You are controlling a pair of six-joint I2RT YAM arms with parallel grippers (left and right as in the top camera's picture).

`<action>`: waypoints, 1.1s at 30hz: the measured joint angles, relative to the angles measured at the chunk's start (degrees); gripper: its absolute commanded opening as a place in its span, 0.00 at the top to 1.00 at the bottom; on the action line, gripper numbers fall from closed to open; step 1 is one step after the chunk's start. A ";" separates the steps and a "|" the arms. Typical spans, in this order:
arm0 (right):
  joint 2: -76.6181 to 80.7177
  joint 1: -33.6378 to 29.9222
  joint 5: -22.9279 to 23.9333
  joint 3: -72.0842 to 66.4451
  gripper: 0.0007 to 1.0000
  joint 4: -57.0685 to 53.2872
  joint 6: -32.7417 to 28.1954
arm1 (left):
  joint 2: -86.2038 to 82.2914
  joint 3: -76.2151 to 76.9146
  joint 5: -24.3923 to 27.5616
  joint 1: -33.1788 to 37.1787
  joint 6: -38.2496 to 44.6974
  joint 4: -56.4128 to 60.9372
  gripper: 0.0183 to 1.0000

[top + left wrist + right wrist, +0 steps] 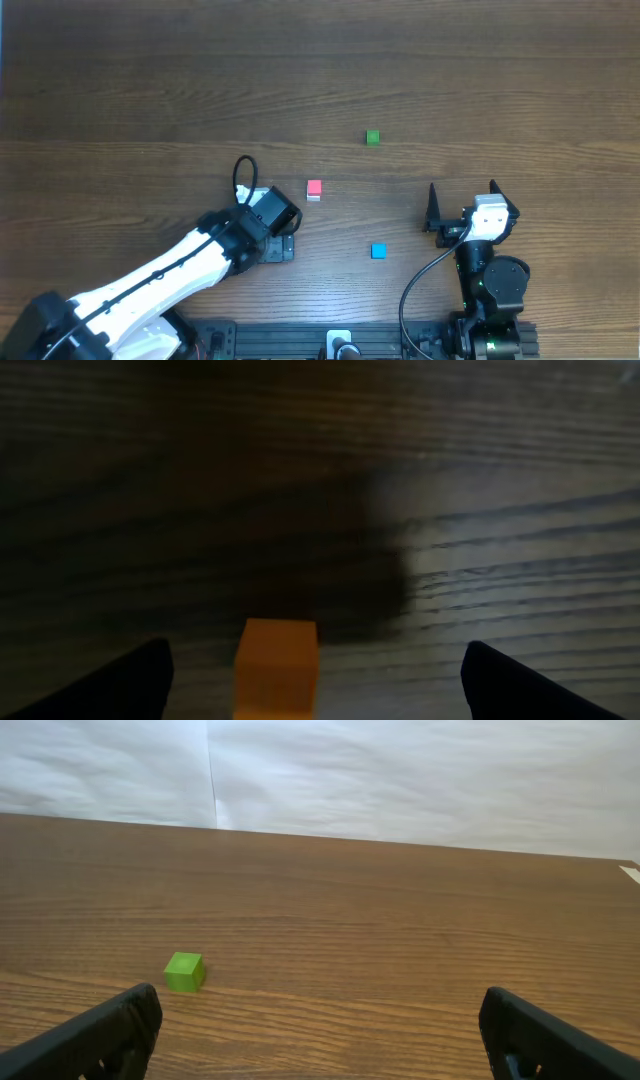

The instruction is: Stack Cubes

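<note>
Where the table (400, 920) ends — past the green cube (185, 971) — a white backdrop (420, 780) rises.

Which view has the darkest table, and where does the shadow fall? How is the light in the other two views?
Left wrist view: darkest; a heavy shadow covers the table around the orange cube, with a paler patch to one side. Top view: even light, hardly any shadow beside the pink cube. Right wrist view: bright, with a pale backdrop; the green cube casts only a thin shadow at its base.
</note>
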 measured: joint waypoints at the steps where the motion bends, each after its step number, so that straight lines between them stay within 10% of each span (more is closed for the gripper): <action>1: 0.00 0.00 0.00 0.00 0.01 0.00 0.02 | 1.11 0.00 0.52 0.00 0.00 0.09 0.08; 14: 0.00 0.00 0.00 0.00 0.01 0.00 0.02 | 4.50 0.00 3.69 0.63 0.02 -0.24 0.15; 33: 0.00 0.00 0.00 0.00 0.01 0.00 0.02 | 4.50 -0.87 4.83 0.81 0.02 0.68 0.54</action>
